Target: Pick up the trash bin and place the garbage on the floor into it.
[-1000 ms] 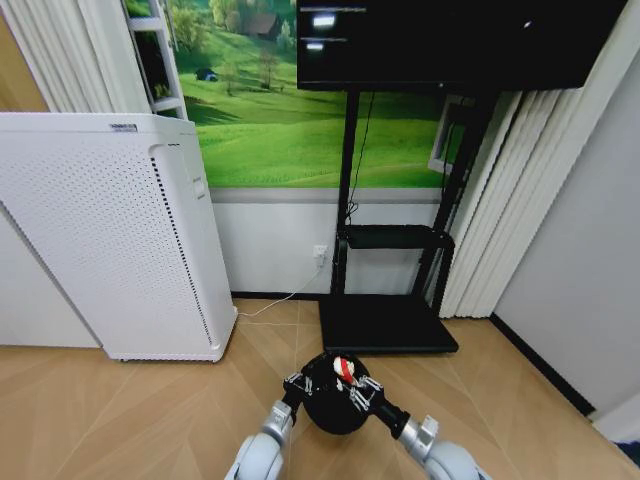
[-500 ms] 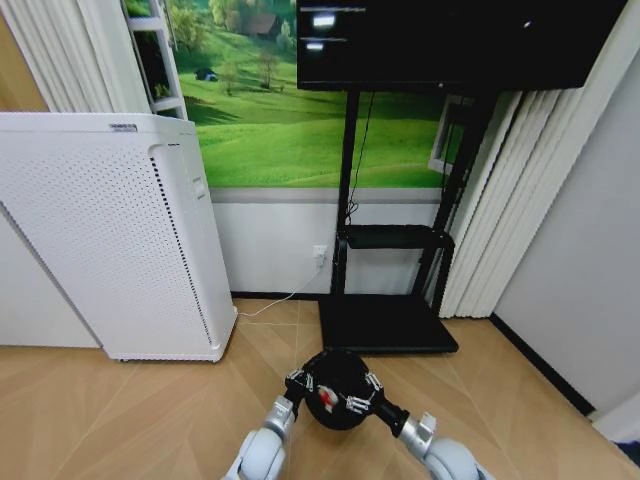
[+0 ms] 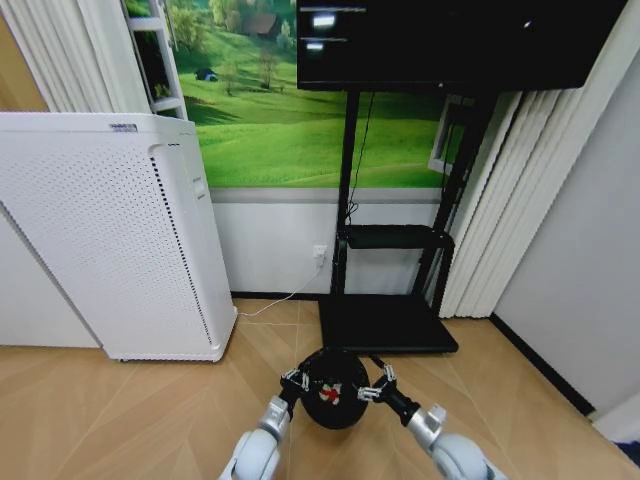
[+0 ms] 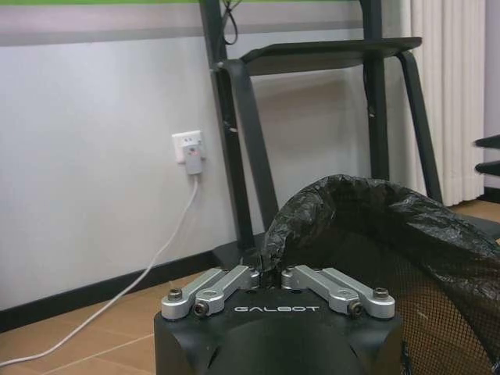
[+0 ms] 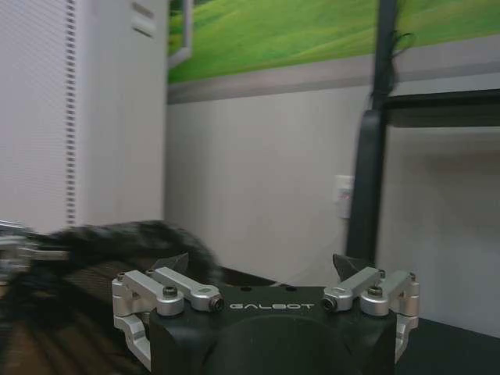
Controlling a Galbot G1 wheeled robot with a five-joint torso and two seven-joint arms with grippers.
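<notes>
The trash bin (image 3: 332, 408), small, round and black with a black bag liner, hangs just above the wood floor, low in the head view. My left gripper (image 3: 296, 381) is shut on its left rim; the left wrist view shows that gripper (image 4: 269, 275) pinching the crumpled liner edge of the bin (image 4: 375, 226). A red-and-white piece of garbage (image 3: 328, 396) lies inside the bin. My right gripper (image 3: 376, 387) is open and holds nothing, just off the bin's right rim. In the right wrist view this gripper (image 5: 262, 269) stands wide apart, with the bin (image 5: 101, 246) beside it.
A tall white perforated appliance (image 3: 110, 230) stands at the left. The black screen stand's base plate (image 3: 388, 325) lies on the floor right behind the bin. A white cable (image 3: 275, 303) runs from a wall socket (image 3: 320, 254). Curtains (image 3: 500, 200) hang at the right.
The right gripper held the bin's right rim, let go of it, then drew back to the right of the rim. The left gripper kept its hold on the bin.
</notes>
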